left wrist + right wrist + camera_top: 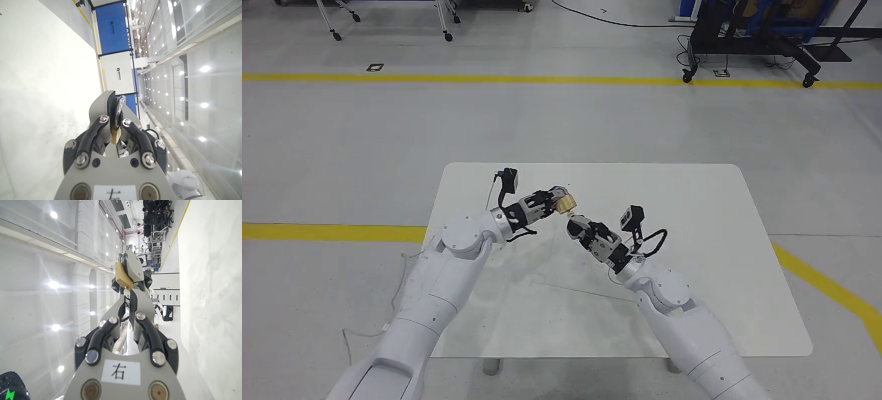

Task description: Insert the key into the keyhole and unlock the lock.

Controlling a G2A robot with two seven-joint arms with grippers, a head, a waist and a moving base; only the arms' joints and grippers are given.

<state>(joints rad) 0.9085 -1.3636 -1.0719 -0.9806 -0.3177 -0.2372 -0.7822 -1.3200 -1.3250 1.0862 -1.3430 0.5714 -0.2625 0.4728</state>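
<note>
Above the middle of the white table [702, 210], my left gripper [552, 202] is shut on the brass padlock [565, 204]. In the left wrist view the fingers [111, 102] clamp the silver shackle [121, 105], and the brass body [115, 135] hangs toward the wrist. My right gripper [575, 225] sits just beside the lock, closing on the small silver key [127, 293]. In the right wrist view the key meets the end face of the padlock [122, 273], where the keyhole lies. How deep the blade sits is hidden. The left gripper [132, 264] shows behind the lock.
Both arms hover above the table, whose bare surface spreads to the right [712, 260] and toward the front. Yellow floor lines [542, 78] and wheeled racks [752, 50] lie beyond the far edge.
</note>
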